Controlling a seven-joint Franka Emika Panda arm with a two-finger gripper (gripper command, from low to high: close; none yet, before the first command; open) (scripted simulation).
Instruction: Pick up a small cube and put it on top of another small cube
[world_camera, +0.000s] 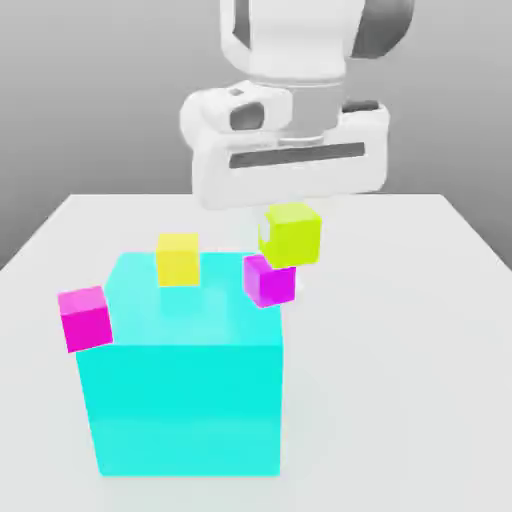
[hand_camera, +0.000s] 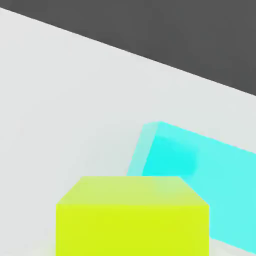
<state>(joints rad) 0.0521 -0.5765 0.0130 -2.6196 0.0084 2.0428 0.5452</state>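
In the exterior view the end effector (world_camera: 290, 215) hangs just above the lime cube (world_camera: 291, 235), which sits off the tabletop (world_camera: 420, 300) and appears carried. Its fingers are not visible, so whether they are clamped on the cube I cannot tell. The lime cube hovers close over the purple cube (world_camera: 269, 279), shifted a little toward the exterior view's right, which suggests the stacking step is in hand and some alignment is needed before release. The big cyan cube (world_camera: 185, 400) stands in front, near the purple one, so a low approach from that side would risk a bump. A yellow cube (world_camera: 178, 258) and a pink cube (world_camera: 85, 317) lie apart from the action

In the hand view the lime cube (hand_camera: 132, 220) fills the near field, squarely under the camera, as a gripped thing would. The cyan cube (hand_camera: 200, 175) shows beyond it on the tabletop (hand_camera: 65, 110); the purple cube is hidden
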